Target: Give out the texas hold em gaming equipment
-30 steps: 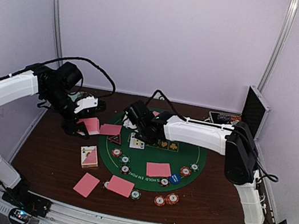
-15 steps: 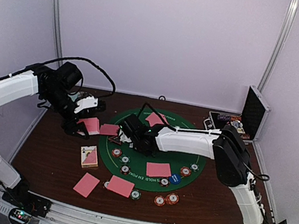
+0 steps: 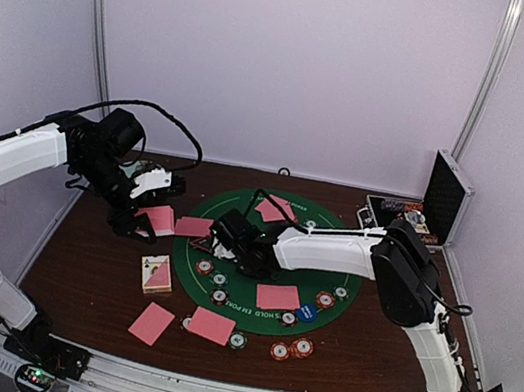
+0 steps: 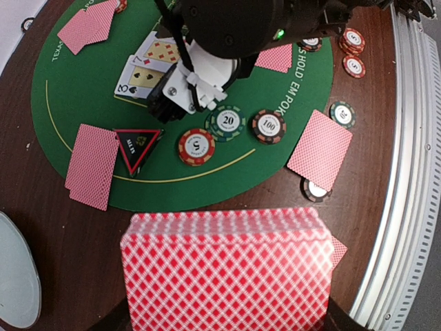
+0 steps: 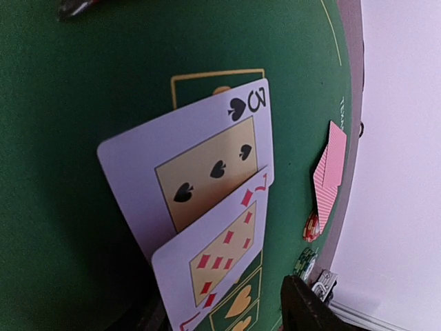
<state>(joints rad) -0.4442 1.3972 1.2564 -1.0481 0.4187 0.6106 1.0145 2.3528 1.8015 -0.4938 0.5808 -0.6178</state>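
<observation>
My left gripper (image 3: 144,221) hangs over the table's left side, shut on a deck of pink-backed cards (image 4: 224,269) that hides its fingers. My right gripper (image 3: 230,238) is low on the green felt mat (image 3: 350,273), jaws open. Two face-up cards lie overlapped under it, a three of spades (image 5: 200,165) and a seven of diamonds (image 5: 224,258). One dark finger (image 5: 310,307) stands clear to the cards' right. A black-red triangle marker (image 4: 138,148) and striped chips (image 4: 196,147) lie beside it. A blue disc (image 3: 306,313) sits near the mat's front.
Face-down pink cards lie on the mat (image 3: 278,296) and on the wood in front (image 3: 212,325). A card box (image 3: 157,274) lies at front left. The aluminium case (image 3: 444,198) stands open at back right. A pale plate (image 4: 14,283) sits at the left.
The right gripper came forward and down onto the mat's left part and its jaws opened over the face-up cards. The left arm and its deck stayed still.
</observation>
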